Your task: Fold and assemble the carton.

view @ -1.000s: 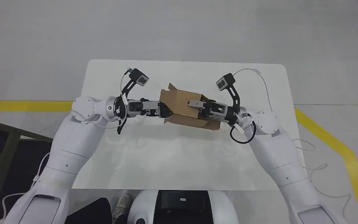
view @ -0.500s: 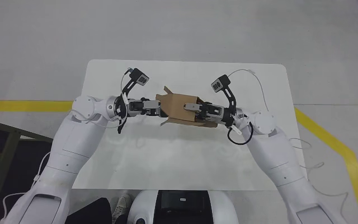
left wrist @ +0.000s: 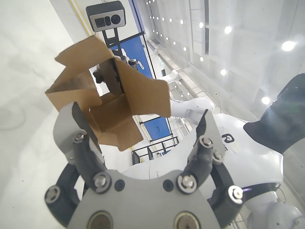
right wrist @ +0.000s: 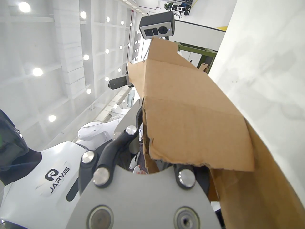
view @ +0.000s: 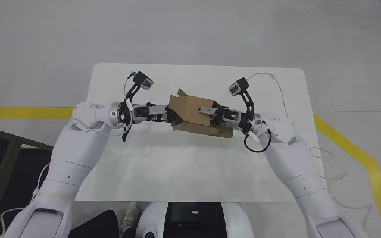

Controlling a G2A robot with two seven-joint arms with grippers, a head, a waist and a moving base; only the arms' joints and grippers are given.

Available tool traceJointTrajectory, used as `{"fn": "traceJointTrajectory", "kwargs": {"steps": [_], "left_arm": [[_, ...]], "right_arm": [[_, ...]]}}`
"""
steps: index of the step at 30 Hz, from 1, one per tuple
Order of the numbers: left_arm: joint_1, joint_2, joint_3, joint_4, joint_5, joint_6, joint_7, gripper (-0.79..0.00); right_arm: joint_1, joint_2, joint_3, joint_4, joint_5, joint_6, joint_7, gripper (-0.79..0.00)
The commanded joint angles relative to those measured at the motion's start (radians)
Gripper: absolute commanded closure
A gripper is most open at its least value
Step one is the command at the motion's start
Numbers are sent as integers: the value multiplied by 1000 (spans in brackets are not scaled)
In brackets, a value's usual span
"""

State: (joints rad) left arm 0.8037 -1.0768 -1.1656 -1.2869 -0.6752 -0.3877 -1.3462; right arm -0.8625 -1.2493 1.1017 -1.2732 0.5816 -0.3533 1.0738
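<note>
Carton (view: pixel 193 114), flaps splayed, grasped at one wall by right claw (view: pixel 208 110); left claw (left wrist: pixel 139 111) released at its opposite end.

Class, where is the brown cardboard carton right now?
In the top view, the brown cardboard carton is centred over the white table, between the open left claw at its flapped end and the right claw gripping its other end.

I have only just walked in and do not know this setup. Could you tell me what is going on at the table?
A two-armed robot is assembling a brown cardboard carton over the white table. The right end effector holds the carton by one wall. The left end effector is open at the opposite end, with one finger next to a loose flap. Several flaps stand open, so the carton is not yet folded shut.
</note>
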Motion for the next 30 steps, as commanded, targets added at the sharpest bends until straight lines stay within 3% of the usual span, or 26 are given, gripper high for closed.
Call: {"fn": "traceJointTrajectory", "kwargs": {"steps": [1, 15, 19, 30], "left_arm": [[5, 3, -9, -5, 17, -2, 8, -785], [54, 21, -51, -71, 248, -84, 114, -785], [70, 28, -73, -68, 281, -127, 129, -785], [73, 29, -76, -67, 282, -130, 129, -785]], "right_arm": [[-2, 2, 8, -2, 0, 0, -4, 0], [-22, 16, 78, -9, 7, 25, -25, 0], [-26, 24, 102, -16, 0, 49, -16, 0], [-29, 27, 111, -24, -9, 64, -8, 0]]}}
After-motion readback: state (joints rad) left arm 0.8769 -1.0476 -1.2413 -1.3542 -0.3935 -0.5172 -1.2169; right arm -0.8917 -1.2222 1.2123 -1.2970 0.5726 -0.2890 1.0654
